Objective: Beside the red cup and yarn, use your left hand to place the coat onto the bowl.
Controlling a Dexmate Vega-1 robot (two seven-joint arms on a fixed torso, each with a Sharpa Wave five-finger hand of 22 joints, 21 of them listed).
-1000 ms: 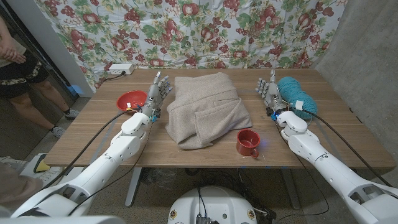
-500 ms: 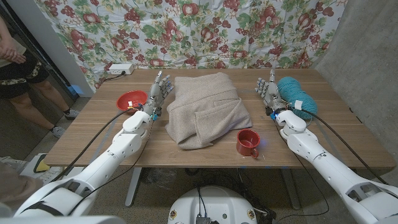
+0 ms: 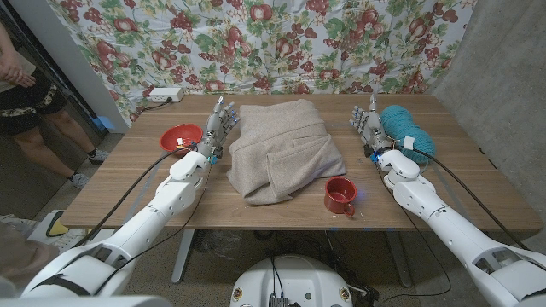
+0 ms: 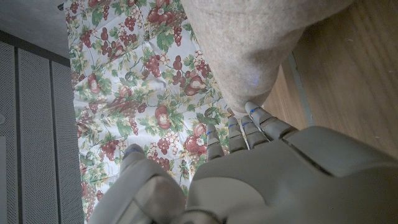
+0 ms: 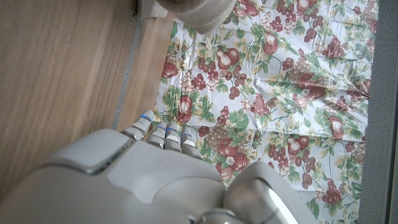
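Both arms reach in from the near corners, left hand point(image 3: 216, 130) and right hand point(image 3: 368, 130) empty, fingers point(image 3: 223, 112) straight and pointing far.

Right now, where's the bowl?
Head view: red bowl on the table's left side, just left of the left hand, which stands between it and the folded coat.

Matt woven-cloth coat point(image 3: 280, 151), glossy red cup point(image 3: 339, 196), fuzzy yarn point(image 3: 408, 132), wood-grain table point(image 3: 465, 183).

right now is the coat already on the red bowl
No, in the head view the folded coat lies on the table beside the left hand, apart from the bowl.
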